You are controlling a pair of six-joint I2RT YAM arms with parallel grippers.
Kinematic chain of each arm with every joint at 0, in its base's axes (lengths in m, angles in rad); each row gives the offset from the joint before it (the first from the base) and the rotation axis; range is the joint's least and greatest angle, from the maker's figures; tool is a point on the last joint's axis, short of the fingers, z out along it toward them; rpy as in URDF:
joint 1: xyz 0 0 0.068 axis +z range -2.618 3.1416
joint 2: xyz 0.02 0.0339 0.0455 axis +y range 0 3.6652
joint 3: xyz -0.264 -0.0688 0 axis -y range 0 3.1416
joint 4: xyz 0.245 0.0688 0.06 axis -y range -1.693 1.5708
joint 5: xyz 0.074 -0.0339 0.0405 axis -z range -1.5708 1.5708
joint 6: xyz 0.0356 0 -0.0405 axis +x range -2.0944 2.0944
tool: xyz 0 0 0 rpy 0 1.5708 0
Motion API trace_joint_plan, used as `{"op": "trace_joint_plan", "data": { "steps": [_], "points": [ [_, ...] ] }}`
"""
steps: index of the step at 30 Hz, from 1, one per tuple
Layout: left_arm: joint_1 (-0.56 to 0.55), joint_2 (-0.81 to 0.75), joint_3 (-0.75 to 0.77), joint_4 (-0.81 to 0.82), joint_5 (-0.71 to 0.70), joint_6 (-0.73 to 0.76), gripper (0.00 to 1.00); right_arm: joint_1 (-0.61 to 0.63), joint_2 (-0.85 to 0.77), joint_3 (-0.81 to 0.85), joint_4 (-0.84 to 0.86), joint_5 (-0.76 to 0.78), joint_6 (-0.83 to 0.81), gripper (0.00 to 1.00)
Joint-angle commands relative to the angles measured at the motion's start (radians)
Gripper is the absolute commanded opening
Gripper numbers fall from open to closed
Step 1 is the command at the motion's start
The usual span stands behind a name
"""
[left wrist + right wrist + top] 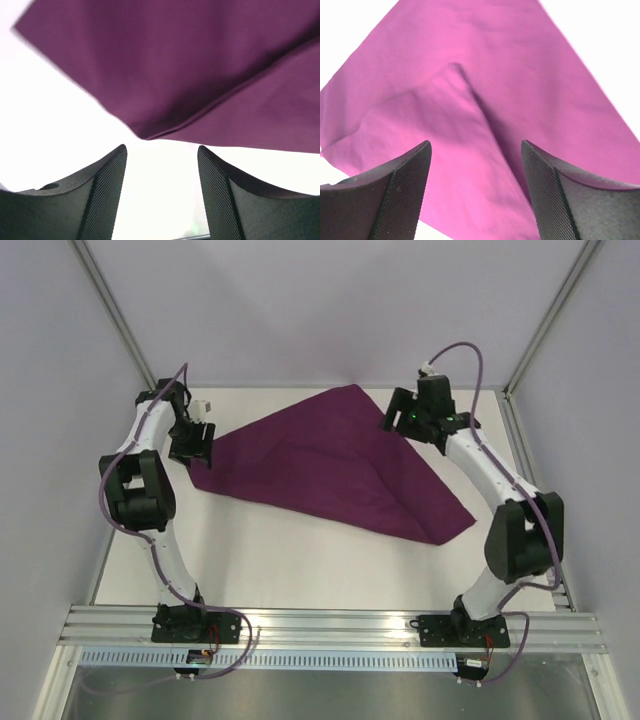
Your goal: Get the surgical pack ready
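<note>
— Across the middle of the overhead view lies the deep-purple fabric sheet [335, 465], on a smooth white table [300, 570]; matte weave, soft creases, folded over into a rough triangle.

— And the left gripper [161, 150]?

— At the sheet's left tip, upper left of the overhead view; its dark fingers [107, 200] have a fine cross-hatched grip face and stand well apart, with nothing between them; on its wrist camera a doubled corner of cloth points down just ahead of the fingertips, near but not touching.

— The right gripper [476, 145]?

— At the sheet's upper right edge; jaws open, though not fully, gripping nothing; on its wrist camera the fabric fills the frame beneath it, and a raised fold ridge runs down from upper centre into the gap between the fingers; whether the tips touch the cloth, I can't tell.
</note>
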Motion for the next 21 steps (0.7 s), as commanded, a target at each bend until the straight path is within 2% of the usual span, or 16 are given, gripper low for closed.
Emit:
{"op": "trace_joint_plan", "data": {
  "steps": [1, 2, 3, 4, 10, 13, 18, 21],
  "points": [
    [0.014, -0.027, -0.009, 0.027, -0.016, -0.079, 0.68, -0.098, -0.163, -0.246, 0.004, 0.048, 0.034, 0.72],
    [0.014, -0.027, -0.027, 0.032, -0.006, -0.095, 0.7, -0.115, -0.2, -0.304, 0.004, 0.048, 0.045, 0.72],
    [0.016, -0.021, -0.038, 0.037, 0.005, -0.099, 0.76, -0.132, -0.237, -0.354, 0.005, 0.084, 0.054, 0.71],
    [0.014, -0.008, -0.045, 0.037, 0.01, -0.104, 0.77, -0.162, -0.307, -0.448, 0.008, 0.094, 0.074, 0.71],
    [0.016, 0.064, -0.078, 0.07, -0.004, -0.136, 0.77, -0.279, -0.515, -0.694, 0.01, 0.079, 0.126, 0.69],
    [0.016, 0.108, -0.044, 0.073, -0.021, -0.153, 0.76, -0.328, -0.523, -0.767, -0.01, 0.066, 0.133, 0.68],
    [0.014, 0.148, -0.022, 0.075, -0.012, -0.161, 0.75, -0.337, -0.535, -0.865, -0.028, 0.097, 0.177, 0.66],
    [0.016, 0.171, -0.027, 0.07, 0.004, -0.158, 0.7, -0.348, -0.535, -0.912, 0.013, 0.091, 0.199, 0.66]
  ]
}}
